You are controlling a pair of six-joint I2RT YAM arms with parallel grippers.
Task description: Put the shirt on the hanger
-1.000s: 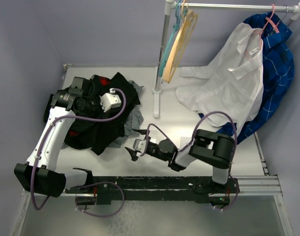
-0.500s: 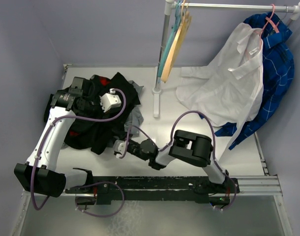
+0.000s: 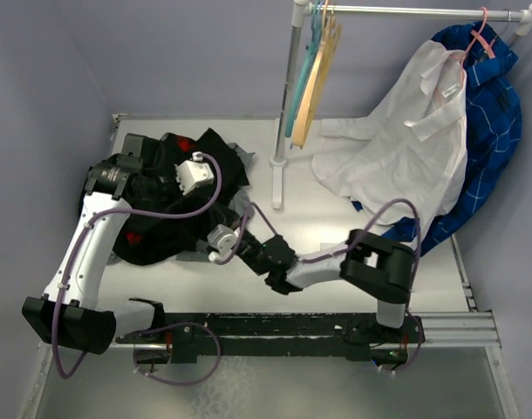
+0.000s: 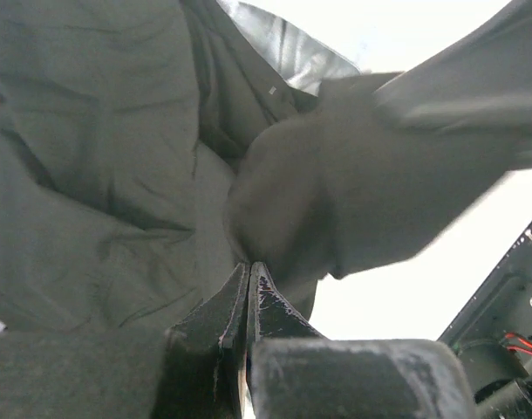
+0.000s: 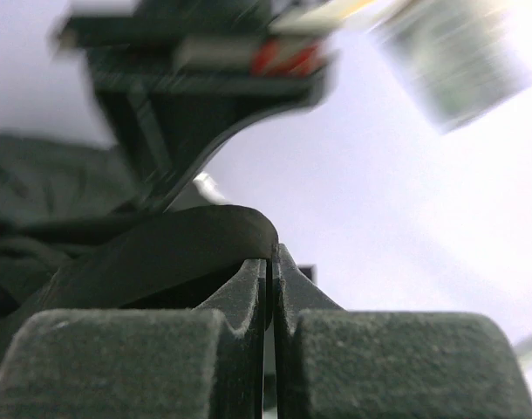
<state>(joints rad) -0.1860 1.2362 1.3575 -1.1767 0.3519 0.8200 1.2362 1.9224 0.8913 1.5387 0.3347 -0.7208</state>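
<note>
Pale table (image 3: 311,215), lavender walls. Shirt (image 3: 170,227) lay heaped at left, well apart from hanger (image 3: 315,74) on rack (image 3: 405,10). Left gripper (image 4: 248,267) pinched a fold and right gripper (image 5: 270,258) pinched shirt's edge, likely to lift and spread it.

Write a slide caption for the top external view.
Crumpled black shirt on the table, left gripper and right gripper at it; yellow hanger on the rail.

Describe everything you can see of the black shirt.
The shirt is black with red patches, thin soft fabric, crumpled in a wrinkled heap on the left of the table, not yet hung. The left gripper is shut on one fold; the right gripper is shut on another at the heap's near edge.
</note>
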